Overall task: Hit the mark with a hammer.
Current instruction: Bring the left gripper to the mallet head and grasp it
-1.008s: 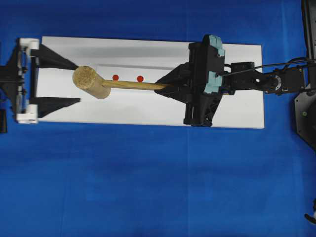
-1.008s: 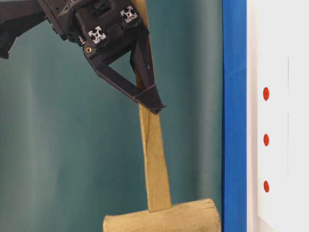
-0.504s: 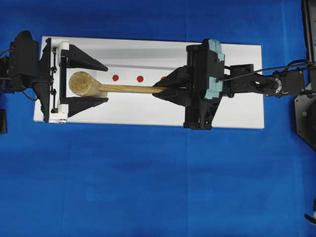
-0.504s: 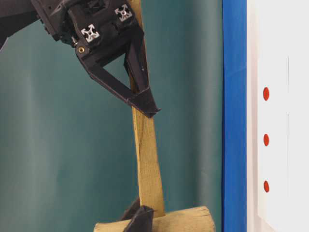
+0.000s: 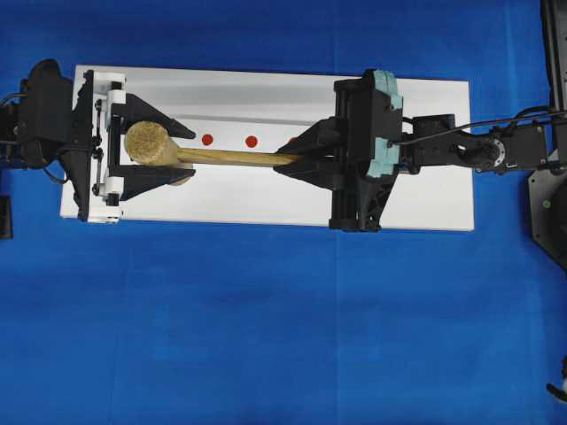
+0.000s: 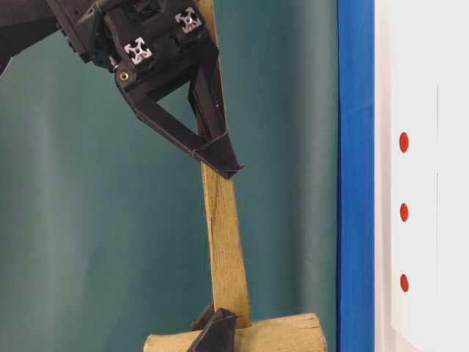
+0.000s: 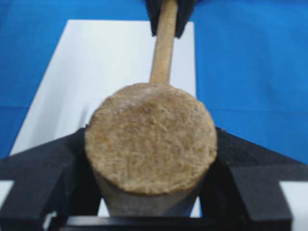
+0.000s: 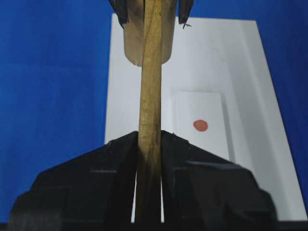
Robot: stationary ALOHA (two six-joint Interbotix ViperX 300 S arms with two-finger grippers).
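Right gripper [image 5: 292, 159] is pinched on the handle of the hammer [image 5: 221, 158], holding it above the white board [image 5: 266, 208]. Left gripper [image 5: 159, 157] has its jaws against both sides of the hammer head, fingers [image 7: 43, 168] flanking it in the wrist view. 2 red marks [image 5: 207, 139] lie on the board beside the handle, between the 2 grippers.
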